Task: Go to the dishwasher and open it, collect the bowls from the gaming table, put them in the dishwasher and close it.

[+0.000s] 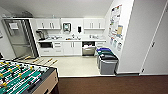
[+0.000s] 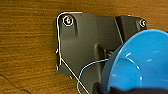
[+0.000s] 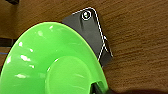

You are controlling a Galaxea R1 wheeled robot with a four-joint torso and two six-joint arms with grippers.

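Our left end effector carries the blue bowl (image 2: 140,62) and our right one the green bowl (image 3: 52,62), both above brown wood-grain floor (image 2: 27,37); finger spread we cannot tell. The dishwasher (image 1: 88,49) stands open at the frame's centre, beside grey bins (image 1: 107,62).

Green-field foosball table (image 1: 22,77) near left; lidded bins (image 1: 107,61) by white cabinets (image 1: 67,47).

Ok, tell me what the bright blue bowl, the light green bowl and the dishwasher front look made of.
Bright blue bowl: likely glossy plastic, with white glints on it. Light green bowl: the same, smooth with sharp highlights. Dishwasher front: seemingly brushed grey metal; too distant for certainty.
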